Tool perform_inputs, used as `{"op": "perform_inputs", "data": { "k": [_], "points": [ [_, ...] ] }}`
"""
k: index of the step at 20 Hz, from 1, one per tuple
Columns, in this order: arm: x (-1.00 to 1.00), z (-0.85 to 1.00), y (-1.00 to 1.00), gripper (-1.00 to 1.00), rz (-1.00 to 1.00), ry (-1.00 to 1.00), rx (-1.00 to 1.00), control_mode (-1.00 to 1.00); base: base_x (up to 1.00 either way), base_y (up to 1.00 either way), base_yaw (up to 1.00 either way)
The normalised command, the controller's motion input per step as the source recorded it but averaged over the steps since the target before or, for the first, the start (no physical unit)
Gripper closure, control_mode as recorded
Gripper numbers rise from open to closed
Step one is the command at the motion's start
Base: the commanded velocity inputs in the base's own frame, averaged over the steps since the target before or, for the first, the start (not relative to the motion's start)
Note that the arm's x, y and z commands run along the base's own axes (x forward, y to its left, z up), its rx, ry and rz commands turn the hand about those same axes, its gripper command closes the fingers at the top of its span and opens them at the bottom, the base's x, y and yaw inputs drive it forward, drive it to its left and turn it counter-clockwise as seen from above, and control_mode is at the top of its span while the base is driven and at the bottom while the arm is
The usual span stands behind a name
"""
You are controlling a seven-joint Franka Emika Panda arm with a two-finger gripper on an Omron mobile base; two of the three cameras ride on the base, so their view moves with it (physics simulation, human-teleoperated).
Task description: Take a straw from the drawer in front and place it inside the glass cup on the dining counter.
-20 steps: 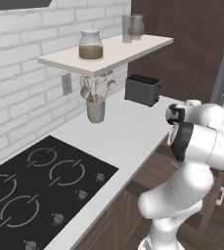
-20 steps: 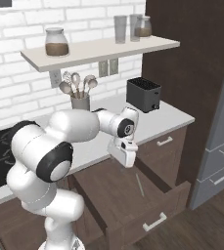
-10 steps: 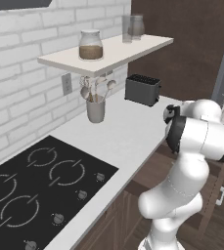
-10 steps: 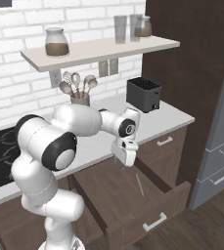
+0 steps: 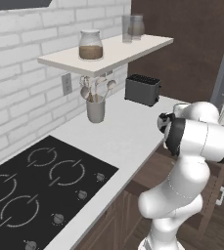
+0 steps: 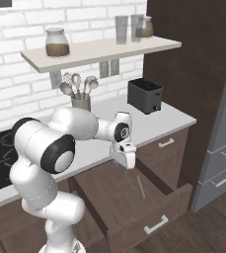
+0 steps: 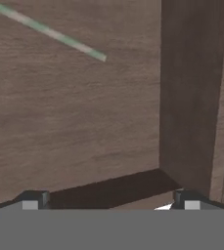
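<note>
The dark brown drawer (image 6: 134,197) stands pulled out below the white worktop. On its floor lies the straw (image 6: 140,187), a thin pale green stick. It also crosses the upper left of the hand view as the straw (image 7: 50,33). My gripper (image 6: 124,160) hangs over the back of the drawer, pointing down, a short way left of the straw. My gripper (image 7: 109,202) is open with nothing between its fingertips, and the drawer's side wall (image 7: 191,97) rises on the right. The glass cup and the dining counter are out of view.
On the worktop (image 5: 128,132) stand a black toaster (image 6: 145,95) and a grey utensil holder (image 6: 81,101). A shelf (image 6: 99,49) above carries a jar and tall glasses. A black hob (image 5: 30,185) lies to the left. A grey fridge (image 6: 225,143) stands at the right.
The arm's elbow has swung a little. The gripper stays open at nearly the same spot over the drawer.
</note>
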Motion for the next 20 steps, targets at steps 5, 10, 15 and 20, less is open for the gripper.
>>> {"op": "perform_inputs", "data": {
  "k": [5, 10, 15, 20],
  "points": [
    [0.12, -0.01, -0.11, -1.00, 0.44, -0.01, 0.00, -1.00, 0.00, 0.00, 0.00],
    [0.11, -0.04, -0.13, -1.00, 0.45, 0.00, 0.00, -1.00, 0.00, 0.00, 0.00],
    [0.08, -0.11, -0.25, -1.00, 0.34, 0.00, 0.03, -1.00, 0.00, 0.00, 0.00],
    [0.00, -0.13, -0.30, -1.00, 0.16, 0.00, 0.14, -1.00, 0.00, 0.00, 0.00]
  ]
}}
